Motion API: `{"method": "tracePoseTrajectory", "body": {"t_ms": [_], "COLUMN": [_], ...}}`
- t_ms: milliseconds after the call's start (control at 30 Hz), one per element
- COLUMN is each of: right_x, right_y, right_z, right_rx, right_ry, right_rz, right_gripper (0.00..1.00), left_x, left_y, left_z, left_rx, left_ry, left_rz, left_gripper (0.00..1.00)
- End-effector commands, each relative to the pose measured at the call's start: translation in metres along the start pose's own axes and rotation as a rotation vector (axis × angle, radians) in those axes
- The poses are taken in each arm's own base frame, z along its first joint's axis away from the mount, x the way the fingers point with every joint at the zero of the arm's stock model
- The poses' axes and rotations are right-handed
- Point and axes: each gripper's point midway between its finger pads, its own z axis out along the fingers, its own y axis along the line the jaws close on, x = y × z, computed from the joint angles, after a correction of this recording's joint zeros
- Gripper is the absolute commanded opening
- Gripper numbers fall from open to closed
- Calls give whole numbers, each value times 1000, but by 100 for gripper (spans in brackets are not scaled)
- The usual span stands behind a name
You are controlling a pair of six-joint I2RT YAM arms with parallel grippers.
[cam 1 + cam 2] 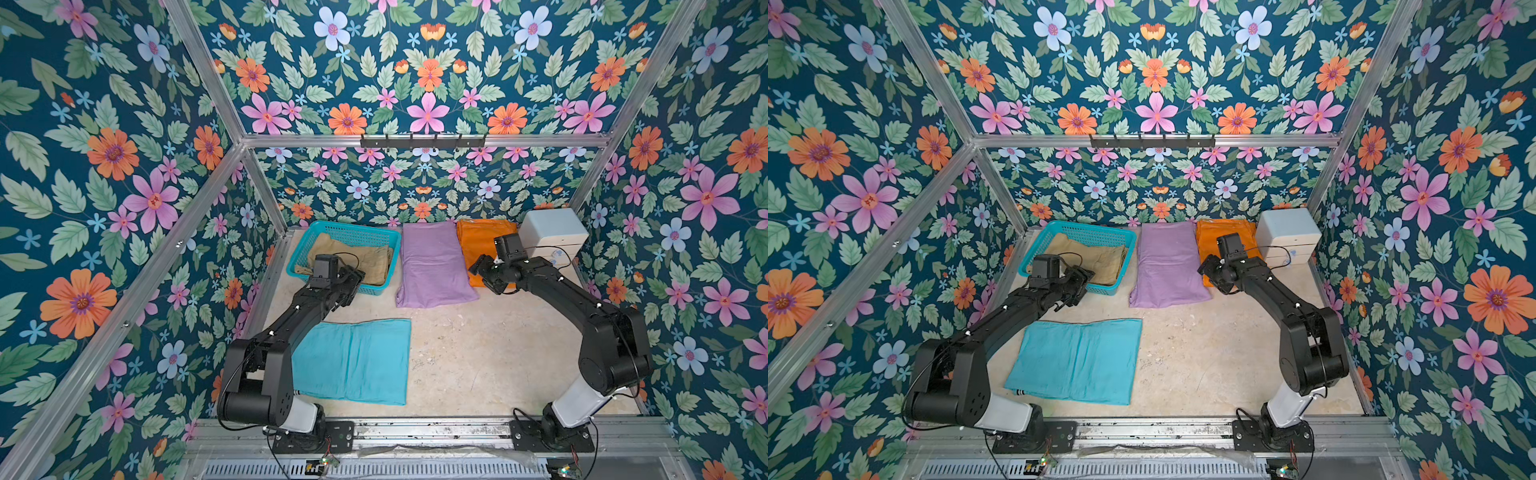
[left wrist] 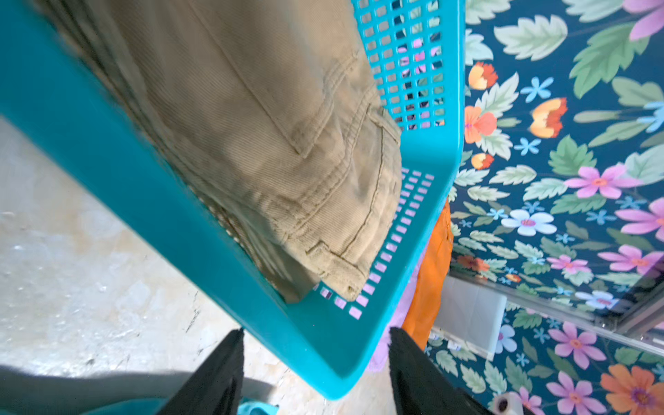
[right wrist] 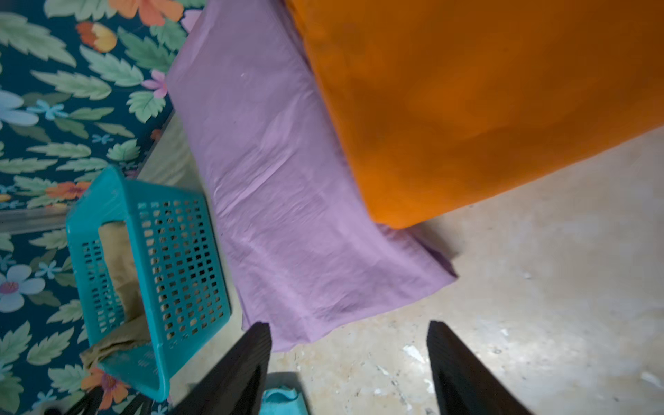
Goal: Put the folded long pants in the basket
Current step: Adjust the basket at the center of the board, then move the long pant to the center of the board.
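Lilac folded cloth pants [image 1: 432, 266] alongside teal mesh plastic basket [image 1: 357, 235], long axis parallel; right gripper [image 3: 348, 323] nearer, left gripper [image 2: 316, 330] at basket corner, both spread, empty.

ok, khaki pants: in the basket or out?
In. The khaki pants lie inside the basket, one corner draped over its rim; the left hand is open and off them.
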Motion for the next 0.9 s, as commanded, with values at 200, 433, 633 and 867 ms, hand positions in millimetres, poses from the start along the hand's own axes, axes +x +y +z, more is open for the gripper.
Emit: {"method": "tracePoseTrajectory", "body": {"t_ms": [200,433,633,867], "right_x": [-32,-50,-45,-50], "right_y": [-93,-94,-104,-112], "right_z": [0,37,63,81], "right_rx": [62,74,94,127], "right_ry": [-76,-71,-32,-37], "right_rz": [328,358,471,508], "right_gripper": [76,67,64,40], "left_x": [4,34,44,38], "left_y": [2,-15,-14,-26], "left_z": [-66,-85,-91,-93], "left_rx": [-67,93,123,106], "left_ry": [-58,26,53,65], "left_rz": [329,402,447,525], "left_gripper": [77,73,73,69]}}
